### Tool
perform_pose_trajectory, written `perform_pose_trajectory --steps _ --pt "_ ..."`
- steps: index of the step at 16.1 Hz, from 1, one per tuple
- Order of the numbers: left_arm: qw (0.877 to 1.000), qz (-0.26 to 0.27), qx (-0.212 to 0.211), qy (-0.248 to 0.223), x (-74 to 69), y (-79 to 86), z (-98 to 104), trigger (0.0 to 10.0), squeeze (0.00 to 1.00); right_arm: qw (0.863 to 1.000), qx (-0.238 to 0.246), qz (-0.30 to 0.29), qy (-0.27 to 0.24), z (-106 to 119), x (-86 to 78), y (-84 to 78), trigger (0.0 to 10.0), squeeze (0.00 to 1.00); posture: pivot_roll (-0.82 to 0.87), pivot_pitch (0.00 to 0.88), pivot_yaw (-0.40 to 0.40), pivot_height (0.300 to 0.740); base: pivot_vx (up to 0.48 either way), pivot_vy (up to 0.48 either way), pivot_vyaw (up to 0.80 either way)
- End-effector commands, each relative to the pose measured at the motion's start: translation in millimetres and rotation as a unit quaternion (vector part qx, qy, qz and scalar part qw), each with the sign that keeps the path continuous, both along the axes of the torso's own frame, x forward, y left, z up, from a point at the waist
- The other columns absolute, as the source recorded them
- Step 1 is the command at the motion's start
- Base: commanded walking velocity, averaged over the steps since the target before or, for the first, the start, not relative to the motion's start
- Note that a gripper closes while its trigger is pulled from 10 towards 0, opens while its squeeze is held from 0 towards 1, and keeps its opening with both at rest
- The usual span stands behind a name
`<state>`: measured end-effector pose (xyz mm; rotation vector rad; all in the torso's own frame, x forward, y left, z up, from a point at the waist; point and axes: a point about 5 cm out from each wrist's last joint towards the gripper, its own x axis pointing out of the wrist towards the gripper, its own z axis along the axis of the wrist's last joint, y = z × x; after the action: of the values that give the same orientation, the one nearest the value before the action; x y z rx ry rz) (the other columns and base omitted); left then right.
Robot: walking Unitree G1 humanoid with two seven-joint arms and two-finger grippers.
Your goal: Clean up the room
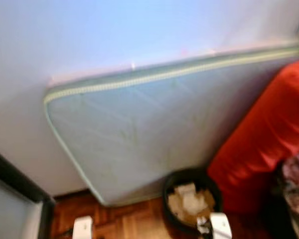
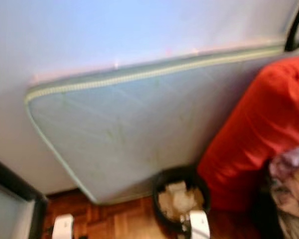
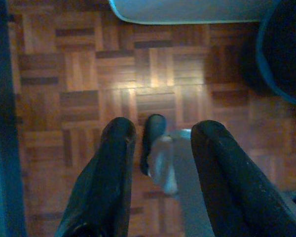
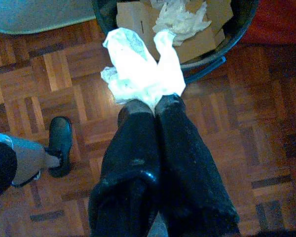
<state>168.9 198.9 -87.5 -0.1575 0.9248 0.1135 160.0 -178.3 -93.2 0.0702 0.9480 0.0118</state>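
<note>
Right gripper (image 4: 155, 106) fingers pressed together, pinching a crumpled white tissue (image 4: 140, 69), held over parquet floor (image 4: 237, 128) right at the rim of the black trash bin (image 4: 237, 37). Bin holds cardboard and paper scraps. Left gripper (image 3: 160, 143) fingers spread, nothing held, pointing at the floor over the robot's own foot (image 3: 153, 140). Pale mattress (image 1: 154, 129) leans on the wall just behind the bin; red cushion (image 1: 269, 134) touches the bin's right side. Dark frame (image 1: 20, 184) at far left.
</note>
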Motion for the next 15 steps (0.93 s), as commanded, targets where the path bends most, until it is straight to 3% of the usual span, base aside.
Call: perform_pose_trajectory --steps 1,11,15 --pt "1.0 -0.004 0.002 0.009 -1.9 1.2 -0.9 10.0 0.0 1.0 0.003 -0.009 0.002 -0.4 -0.4 0.5 10.0 0.0 0.0 0.067 0.003 0.74 0.24 0.0 0.0" --pt "1.0 0.001 -0.001 0.008 -1.6 0.2 -1.0 10.0 0.0 1.0 0.0 -0.026 -0.001 0.3 0.6 -2.6 10.0 0.0 -0.01 0.073 0.0 0.74 0.096 0.0 0.0" --pt "1.0 0.004 -0.001 0.007 -1.6 0.4 -0.9 10.0 0.0 1.0 0.0 -0.023 -0.003 0.6 1.4 -1.4 10.0 0.0 0.0 0.078 -0.002 0.74 0.277 0.0 0.0"
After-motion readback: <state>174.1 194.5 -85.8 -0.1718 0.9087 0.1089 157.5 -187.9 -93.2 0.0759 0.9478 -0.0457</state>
